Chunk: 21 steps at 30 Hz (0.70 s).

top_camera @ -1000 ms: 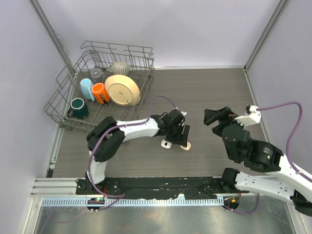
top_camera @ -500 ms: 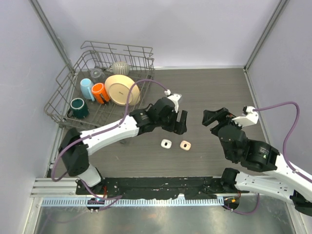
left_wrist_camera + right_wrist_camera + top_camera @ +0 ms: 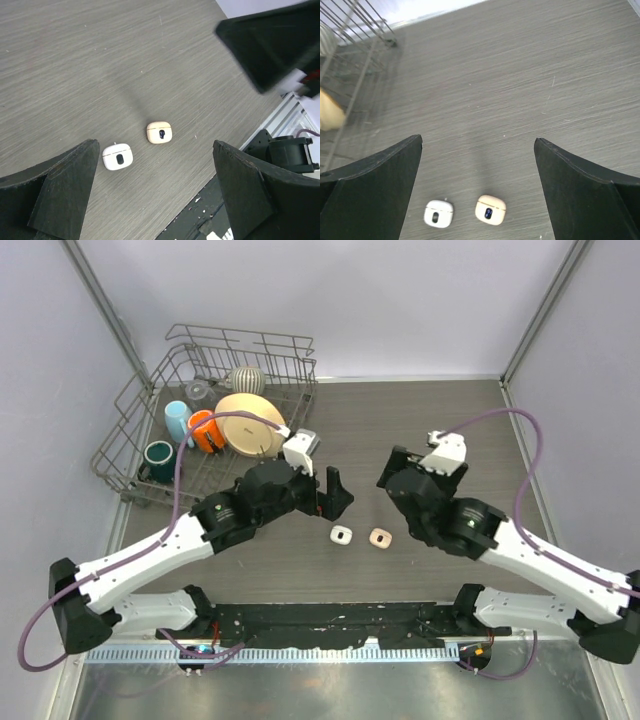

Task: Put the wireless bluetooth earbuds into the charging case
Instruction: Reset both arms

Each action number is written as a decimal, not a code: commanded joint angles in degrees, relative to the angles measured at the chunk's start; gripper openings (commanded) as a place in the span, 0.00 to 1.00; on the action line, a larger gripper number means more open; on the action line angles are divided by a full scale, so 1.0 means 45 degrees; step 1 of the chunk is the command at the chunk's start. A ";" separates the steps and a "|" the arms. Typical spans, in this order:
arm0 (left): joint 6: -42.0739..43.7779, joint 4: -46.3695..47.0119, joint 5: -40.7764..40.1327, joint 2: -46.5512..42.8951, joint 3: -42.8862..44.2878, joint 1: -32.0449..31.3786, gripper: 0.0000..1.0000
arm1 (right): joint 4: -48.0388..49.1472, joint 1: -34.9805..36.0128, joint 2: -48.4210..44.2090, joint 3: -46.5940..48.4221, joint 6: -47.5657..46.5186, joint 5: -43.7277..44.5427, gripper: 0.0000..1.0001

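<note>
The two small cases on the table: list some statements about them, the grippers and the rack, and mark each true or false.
1. In the top view, the white case lies left of the beige case. True.
2. The left gripper is shut on the white case. False: it is open and holds nothing; the case lies on the table.
3. The two cases touch. False: bare table shows between them.
4. The right gripper is open and empty. True.
5. The orange cup stands on the table beside the cases. False: it sits in the dish rack at the far left.
</note>
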 commanded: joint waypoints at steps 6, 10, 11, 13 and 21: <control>0.0417 0.0947 -0.1466 -0.2197 -0.0878 -0.0044 1.00 | 0.0622 -0.5099 0.2325 0.0949 -0.1928 -0.6573 1.00; 0.0928 0.0343 -0.2029 -0.2864 -0.1017 -0.0044 1.00 | 0.1031 -0.6859 0.2093 0.0364 -0.2180 -0.8295 1.00; 0.0967 0.0013 -0.2187 -0.3000 -0.1017 -0.0006 1.00 | 0.1071 -0.7094 0.1976 0.0228 -0.2259 -0.8375 1.00; 0.1007 -0.0282 -0.2364 -0.3235 -0.0997 0.0150 1.00 | 0.1071 -0.7953 0.1878 0.0130 -0.2493 -0.8938 1.00; 0.0617 -0.0850 -0.0181 -0.3197 -0.1056 0.2844 1.00 | 0.1130 -1.1352 0.1527 -0.0476 -0.3372 -1.0193 1.00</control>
